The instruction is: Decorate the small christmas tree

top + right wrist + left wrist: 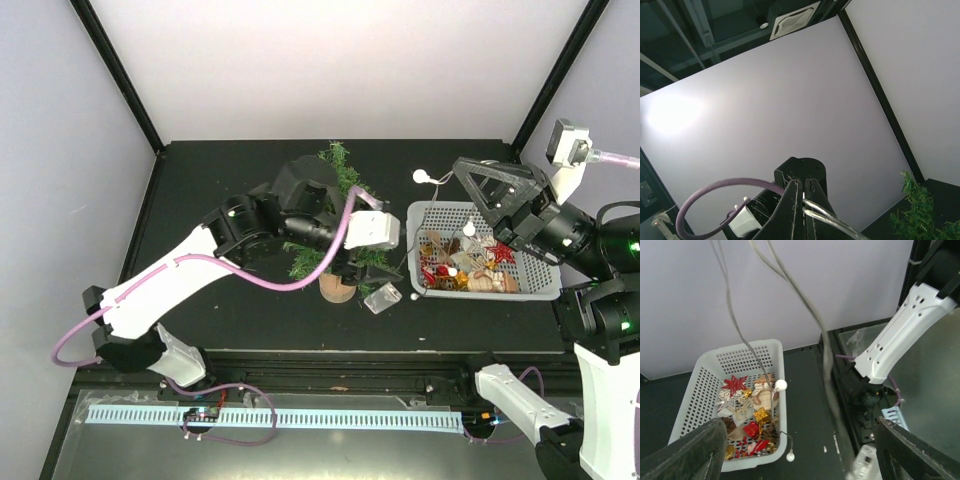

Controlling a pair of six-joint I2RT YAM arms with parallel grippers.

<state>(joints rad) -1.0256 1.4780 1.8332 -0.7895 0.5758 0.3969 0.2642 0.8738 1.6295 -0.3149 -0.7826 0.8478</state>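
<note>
The small christmas tree (338,165) stands mid-table on its round wooden base (337,290), largely covered by my left arm. My left gripper (378,270) hangs open and empty at the tree's right side, facing the basket; its fingers (690,455) frame the bottom of the left wrist view. My right gripper (468,172) is raised above the basket's far edge and shut on a light string (840,222) with white bulbs (421,177). The wire trails down into the basket, with one bulb (781,385) on the rim. Its clear battery box (382,298) hangs in the air by my left gripper.
A white perforated basket (540,285) at the right holds several ornaments: a red star (734,384), gold and red gift boxes (761,415), pine cones. Black frame posts and white walls close in the back and sides.
</note>
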